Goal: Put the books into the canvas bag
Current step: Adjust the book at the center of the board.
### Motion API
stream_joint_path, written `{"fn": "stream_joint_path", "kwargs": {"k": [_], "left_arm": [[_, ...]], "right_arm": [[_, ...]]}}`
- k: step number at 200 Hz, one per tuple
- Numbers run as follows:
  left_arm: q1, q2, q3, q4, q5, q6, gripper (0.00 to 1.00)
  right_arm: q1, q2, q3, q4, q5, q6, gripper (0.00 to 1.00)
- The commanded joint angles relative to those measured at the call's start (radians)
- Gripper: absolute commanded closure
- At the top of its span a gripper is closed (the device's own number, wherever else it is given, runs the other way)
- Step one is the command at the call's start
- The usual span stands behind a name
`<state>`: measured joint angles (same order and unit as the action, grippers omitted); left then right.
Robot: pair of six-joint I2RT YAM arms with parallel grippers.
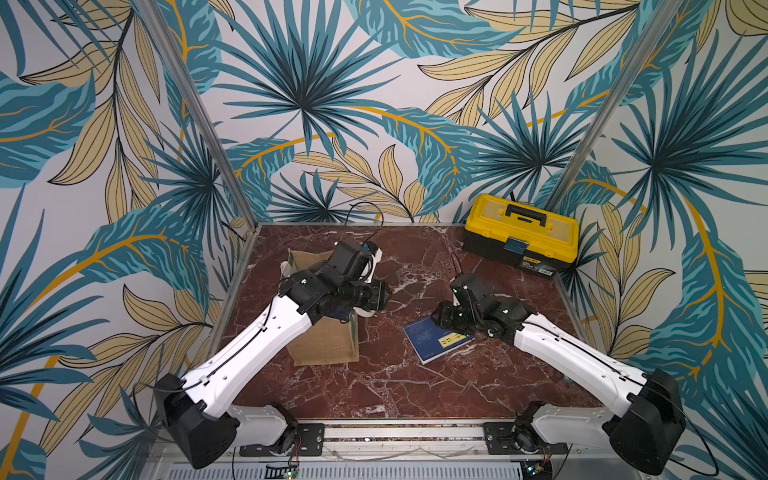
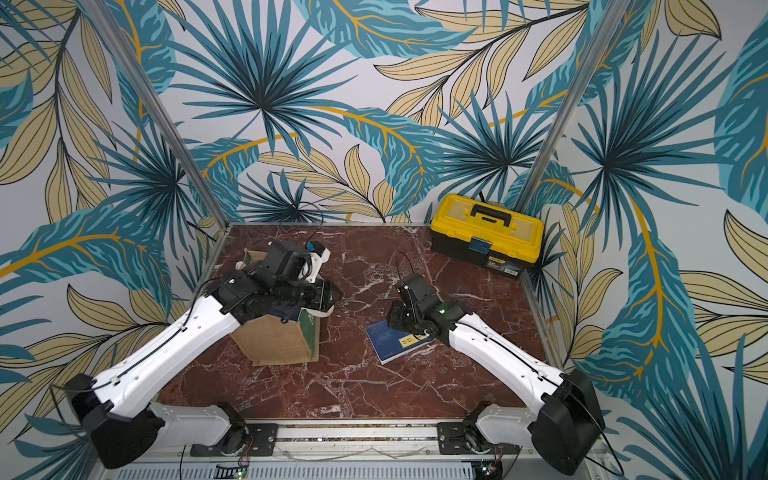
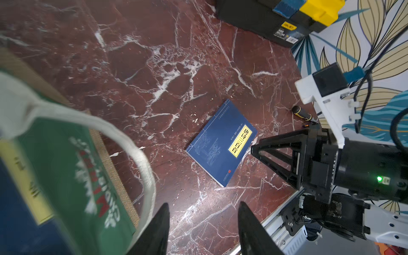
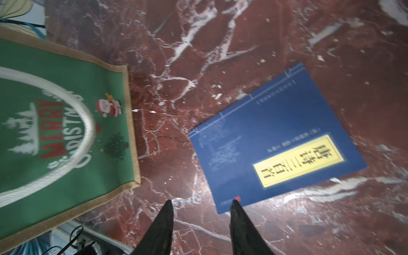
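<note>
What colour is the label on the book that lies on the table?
The label is yellow with black characters, clearest in the right wrist view.

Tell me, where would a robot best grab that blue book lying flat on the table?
Probably by the edge nearest the right end effector, beside the yellow label. The blue book is thin and lies flat on the table, so gripping from above won't work. Come in low from that side and slip one finger underneath.

Reaches in from the near left with left arm point(image 1: 257, 336), wrist turned rightward, left gripper point(image 3: 203, 204) jaws apart. Reaches in from the near right with right arm point(image 1: 561, 353), right gripper point(image 4: 201, 201) low, pointing left, jaws apart.
</note>
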<state>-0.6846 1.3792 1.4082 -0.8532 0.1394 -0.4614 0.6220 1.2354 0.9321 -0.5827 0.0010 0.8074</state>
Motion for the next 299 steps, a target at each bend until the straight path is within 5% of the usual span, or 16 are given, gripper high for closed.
{"fn": "stream_joint_path", "kwargs": {"k": [1,75,154,242,299], "left_arm": [[-0.044,0.098,0.095,0.037,-0.025,0.024,0.49],[-0.061,0.483,0.244,0.086,0.089,0.096,0.45],[-0.055,0.763,0.340,0.127,0.207,0.101,0.42],[-0.036,0.726,0.143,0.239,0.301,-0.005,0.42],[-0.082,0.568,-0.102,0.509,0.406,-0.250,0.43]], "right_arm": [[-0.011,-0.042,-0.101,0.013,0.039,0.055,0.56],[-0.036,-0.065,-0.346,0.216,0.026,0.221,0.53],[-0.074,0.111,-0.377,0.340,-0.013,0.248,0.53],[-0.167,0.244,-0.288,0.395,-0.086,0.139,0.64],[-0.189,0.359,-0.147,0.269,-0.114,0.030,0.80]]}}
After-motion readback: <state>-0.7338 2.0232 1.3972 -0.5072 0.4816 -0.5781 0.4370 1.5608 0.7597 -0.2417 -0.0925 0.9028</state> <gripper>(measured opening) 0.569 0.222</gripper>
